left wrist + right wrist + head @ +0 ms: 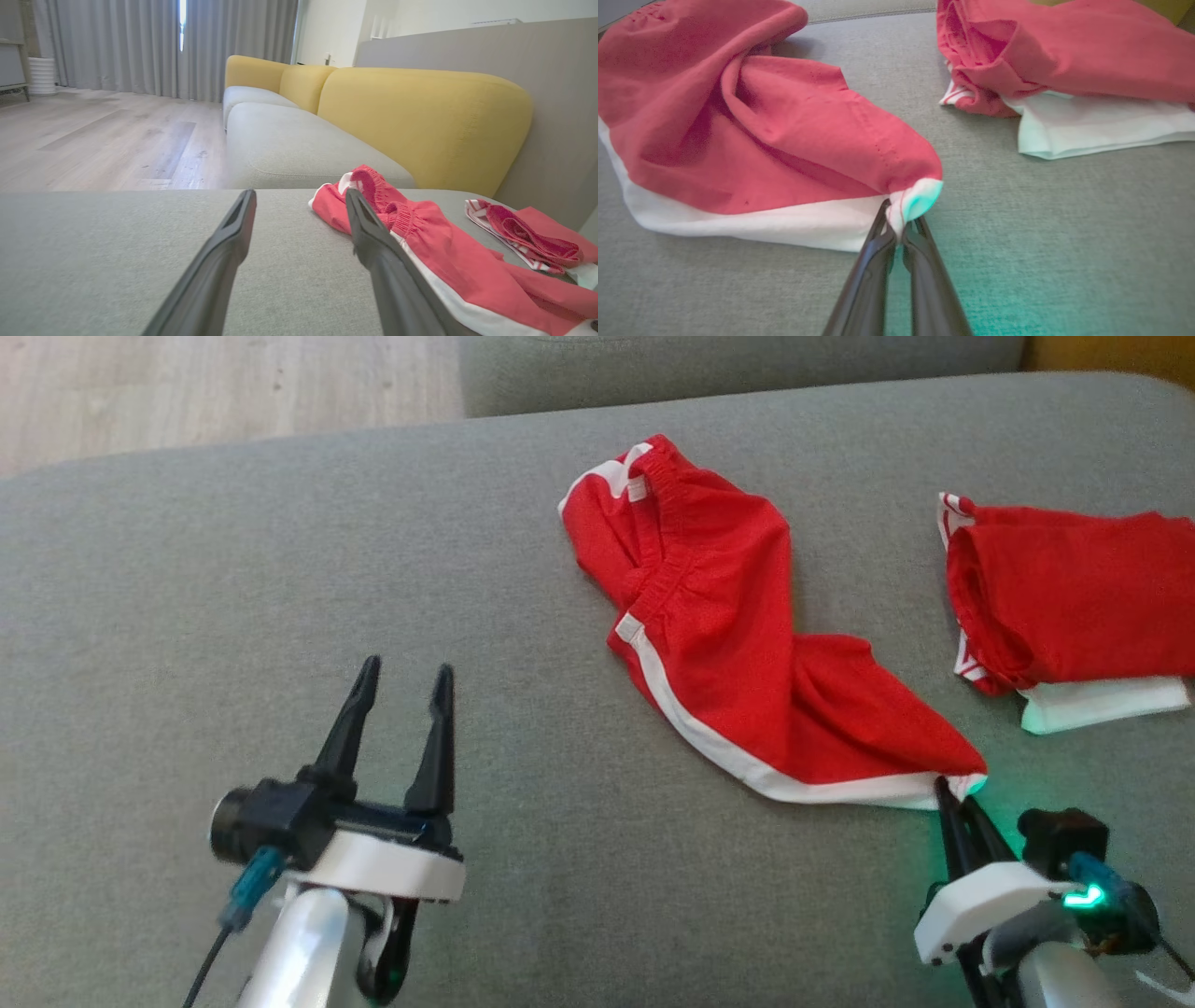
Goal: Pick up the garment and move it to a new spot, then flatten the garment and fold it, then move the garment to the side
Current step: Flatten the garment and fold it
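Nearest, the right gripper (896,229) is clamped on the white-trimmed corner of the red shorts (719,616), which are spread crumpled on the grey sofa cushion (280,569). The left gripper (403,683) is held wide apart, empty, over bare cushion. Farther right, a second red garment (1074,588) is laid.

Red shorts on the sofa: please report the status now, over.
Right gripper shut on hem corner of red shorts. Left gripper open, empty. Second red garment lies apart, on the right.
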Controlling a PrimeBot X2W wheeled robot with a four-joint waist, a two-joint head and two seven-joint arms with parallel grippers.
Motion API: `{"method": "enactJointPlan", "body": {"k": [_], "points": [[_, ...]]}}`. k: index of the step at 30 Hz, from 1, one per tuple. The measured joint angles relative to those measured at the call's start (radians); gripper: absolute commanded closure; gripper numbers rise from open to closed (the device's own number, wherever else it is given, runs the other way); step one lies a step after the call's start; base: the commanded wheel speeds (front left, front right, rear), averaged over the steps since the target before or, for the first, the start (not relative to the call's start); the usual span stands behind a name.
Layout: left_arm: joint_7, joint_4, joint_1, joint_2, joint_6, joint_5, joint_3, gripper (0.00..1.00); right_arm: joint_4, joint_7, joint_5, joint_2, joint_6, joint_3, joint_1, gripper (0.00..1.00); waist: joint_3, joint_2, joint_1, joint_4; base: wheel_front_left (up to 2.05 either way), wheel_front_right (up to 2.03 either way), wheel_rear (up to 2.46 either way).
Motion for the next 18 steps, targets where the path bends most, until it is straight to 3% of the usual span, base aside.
{"method": "enactJointPlan", "body": {"k": [8, 18], "points": [[0.000, 0.077, -0.107, 0.040, 0.000, 0.012, -0.172, 0.00, -0.004, 0.000, 0.024, 0.000, 0.000, -0.023, -0.038, 1.00, 0.039, 0.0000, 0.0001, -0.033, 0.00, 0.00, 0.00], [0.112, 0.253, -0.376, 0.121, 0.000, -0.124, -0.491, 0.00, -0.004, 0.002, 0.023, 0.000, 0.000, -0.018, -0.095, 1.00, 0.114, 0.0000, 0.0001, -0.076, 0.00, 0.00, 0.00]]}}
